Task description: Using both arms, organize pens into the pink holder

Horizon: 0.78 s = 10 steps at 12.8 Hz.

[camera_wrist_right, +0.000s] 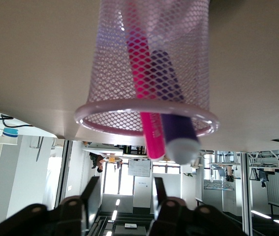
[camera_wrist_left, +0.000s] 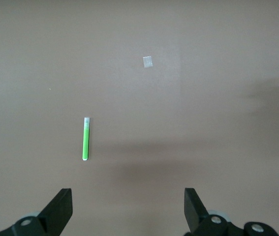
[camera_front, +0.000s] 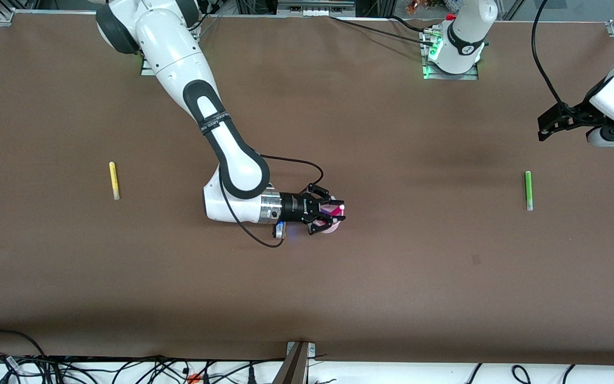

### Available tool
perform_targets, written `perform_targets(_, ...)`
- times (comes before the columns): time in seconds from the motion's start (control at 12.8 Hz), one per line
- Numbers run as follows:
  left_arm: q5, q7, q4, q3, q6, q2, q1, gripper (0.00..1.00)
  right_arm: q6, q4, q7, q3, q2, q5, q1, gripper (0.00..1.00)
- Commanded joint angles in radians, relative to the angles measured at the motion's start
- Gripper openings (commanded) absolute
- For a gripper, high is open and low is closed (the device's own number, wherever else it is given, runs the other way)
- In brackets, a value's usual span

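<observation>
The right gripper (camera_front: 331,215), fingers parted, hovers at the pink mesh holder (camera_wrist_right: 149,73) at table centre, holding magenta pen (camera_wrist_right: 144,88) and purple pen (camera_wrist_right: 174,105). The left gripper (camera_wrist_left: 128,209), spread wide, waits above the green pen (camera_front: 527,190) at three o'clock; the yellow pen (camera_front: 113,180) lies at nine.

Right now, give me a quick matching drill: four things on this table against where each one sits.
Things:
1. yellow pen
2. green pen
3. pink pen
4. left hand

Places:
A. in the mesh holder
B. flat on the table, toward the left arm's end
C. open, in the air above the green pen
D. flat on the table, toward the right arm's end

Pairs: 1-D, 2-B, 3-A, 4-C
</observation>
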Motion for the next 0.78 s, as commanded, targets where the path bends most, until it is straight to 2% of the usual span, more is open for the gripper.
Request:
perform_targets(0.0,0.024,-0.009,-0.009,-0.017,0.002,-0.018,0.014,1.00,-0.026,0.009,-0.003,0.000,-0.038,0.007,-0.020,0.99)
perform_targets(0.08,0.024,-0.011,-0.006,-0.017,0.000,-0.017,0.014,1.00,-0.058,0.008,-0.005,-0.003,-0.052,-0.009,-0.034,1.00)
perform_targets(0.31,0.024,-0.009,-0.002,-0.017,0.000,-0.017,0.013,1.00,-0.159,-0.011,-0.008,-0.078,-0.177,-0.213,-0.045,1.00)
perform_targets(0.47,0.024,-0.011,-0.002,-0.019,0.000,-0.017,0.011,1.00,-0.231,-0.069,-0.032,-0.161,-0.278,-0.311,-0.048,1.00)
perform_targets(0.63,0.026,-0.011,-0.002,-0.019,0.000,-0.017,0.011,1.00,-0.430,-0.080,-0.104,-0.267,-0.343,-0.322,-0.066,1.00)
perform_targets(0.71,0.026,-0.011,-0.002,-0.020,0.000,-0.017,0.010,1.00,-0.496,-0.081,-0.106,-0.337,-0.377,-0.362,-0.062,1.00)
